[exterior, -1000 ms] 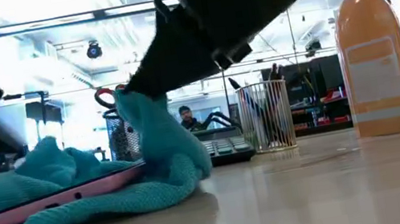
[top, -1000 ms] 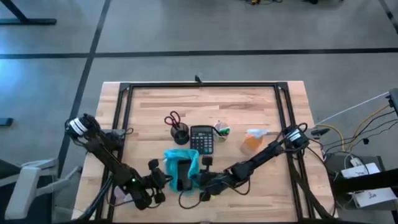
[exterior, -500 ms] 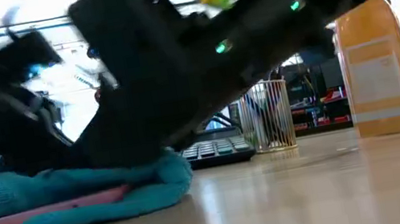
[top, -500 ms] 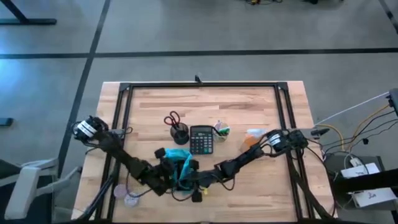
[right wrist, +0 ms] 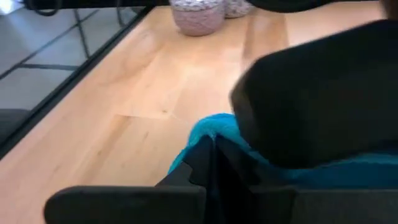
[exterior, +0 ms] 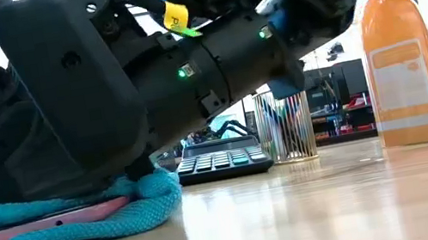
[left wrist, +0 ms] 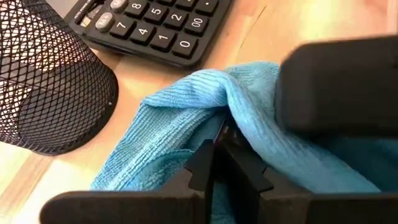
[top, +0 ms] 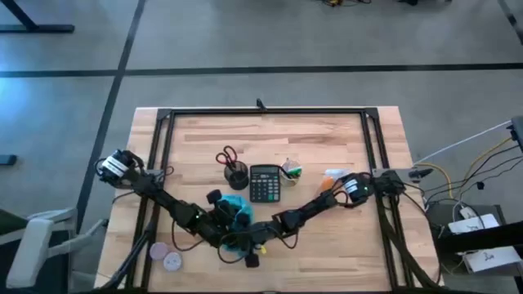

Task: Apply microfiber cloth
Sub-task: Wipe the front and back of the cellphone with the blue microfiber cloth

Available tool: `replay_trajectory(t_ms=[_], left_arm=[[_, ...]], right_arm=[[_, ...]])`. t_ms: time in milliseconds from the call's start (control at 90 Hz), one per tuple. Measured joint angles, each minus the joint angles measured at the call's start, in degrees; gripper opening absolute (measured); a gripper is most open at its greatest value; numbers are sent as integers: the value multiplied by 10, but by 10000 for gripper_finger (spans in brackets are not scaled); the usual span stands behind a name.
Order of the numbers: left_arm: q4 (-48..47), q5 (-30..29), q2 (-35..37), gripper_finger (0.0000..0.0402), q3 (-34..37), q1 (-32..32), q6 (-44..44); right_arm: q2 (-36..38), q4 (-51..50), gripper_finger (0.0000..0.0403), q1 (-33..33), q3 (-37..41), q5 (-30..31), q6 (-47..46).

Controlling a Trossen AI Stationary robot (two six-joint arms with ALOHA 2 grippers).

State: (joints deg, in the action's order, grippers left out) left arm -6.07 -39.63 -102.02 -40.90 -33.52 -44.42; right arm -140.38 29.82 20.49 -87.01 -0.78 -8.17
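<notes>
1. Pressing from both sides, the left gripper (top: pixel 219 227) and right gripper (top: pixel 255 234) are meeting over the bunched turquoise microfiber cloth (exterior: pixel 83 222).
2. The cloth is lying directly beneath them, beside the black calculator (top: pixel 264 183); neither arm is nearer.
3. Both grippers are clenched.

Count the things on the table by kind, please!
Cloth: 1
Phone: 1
Calculator: 1
Bottle: 1
Cups: 2
Scissors: 1
Small round things: 2
Total: 9
</notes>
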Motion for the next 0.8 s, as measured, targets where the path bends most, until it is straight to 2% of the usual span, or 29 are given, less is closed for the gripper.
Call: replay_trajectory(t_ms=[478, 533, 656, 800], left_arm=[[-12, -1, 0, 20, 1, -3, 4], [-12, -1, 0, 20, 2, -4, 4], [-13, -2, 0, 20, 2, -6, 4], [-14, -2, 2, 20, 2, -9, 4]], right_arm=[[61, -170, 0, 25, 2, -30, 19], [65, -183, 0, 29, 3, -13, 8], [84, -245, 0, 44, 4, 64, -19], [102, -306, 0, 60, 6, 103, -35]])
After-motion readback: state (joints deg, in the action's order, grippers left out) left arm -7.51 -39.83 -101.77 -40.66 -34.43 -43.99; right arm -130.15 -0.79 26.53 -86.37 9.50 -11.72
